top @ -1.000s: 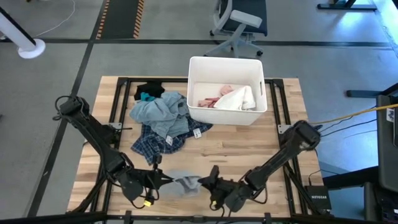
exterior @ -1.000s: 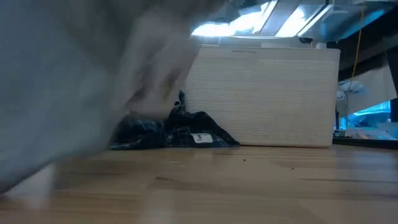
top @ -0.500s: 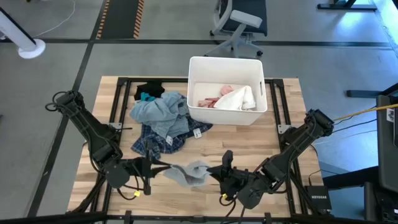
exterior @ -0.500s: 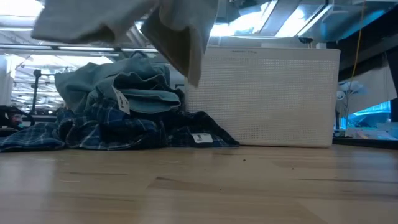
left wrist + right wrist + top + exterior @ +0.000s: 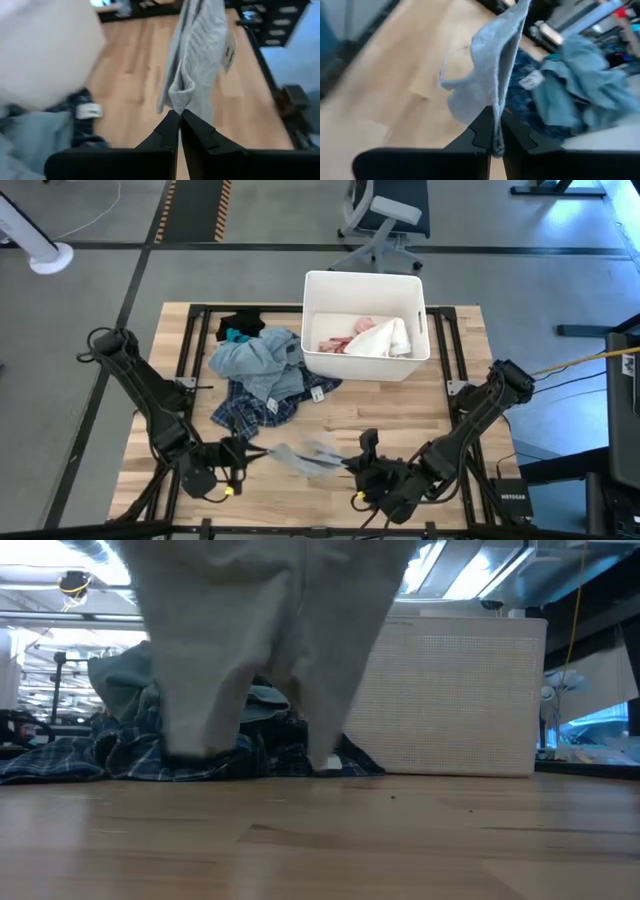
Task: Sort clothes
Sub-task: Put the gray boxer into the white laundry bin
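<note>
A light grey garment [image 5: 305,457] hangs over the table's near middle, held between my two grippers. My left gripper [image 5: 250,452] is shut on its left end, my right gripper [image 5: 357,464] on its right end. In the low view the garment [image 5: 265,640] droops in two lobes in front of the pile. The other clothes lie heaped at the far left: light blue-grey [image 5: 258,360] on dark blue plaid [image 5: 248,408], with teal [image 5: 235,336] and black [image 5: 240,323] behind. Pink [image 5: 345,340] and white [image 5: 385,338] pieces lie in the white bin [image 5: 312,320]. My left gripper pinches a bunched fold at the garment's left end [image 5: 181,102] between its fingertips [image 5: 170,125], coming from the table's left and slanting down. The cloth runs away from the fingers, lifted off the table. My right gripper pinches the garment's right end [image 5: 496,107] at a gathered edge between its two fingers [image 5: 482,127], coming from the table's right and slanting down. One layer or several, I cannot tell. The cloth rises off the table and sags between the two holds.
The white bin stands at the far middle, its mesh-like wall [image 5: 450,700] behind the hanging cloth in the low view. The pile [image 5: 120,740] takes the far left. Bare wood [image 5: 400,415] shows between bin and grippers and at the near right.
Both grippers have risen, the right one more, and drawn apart a little. The grey garment, already held up between them a second ago, is now lifted a little higher and spread between them, its middle hanging down.
</note>
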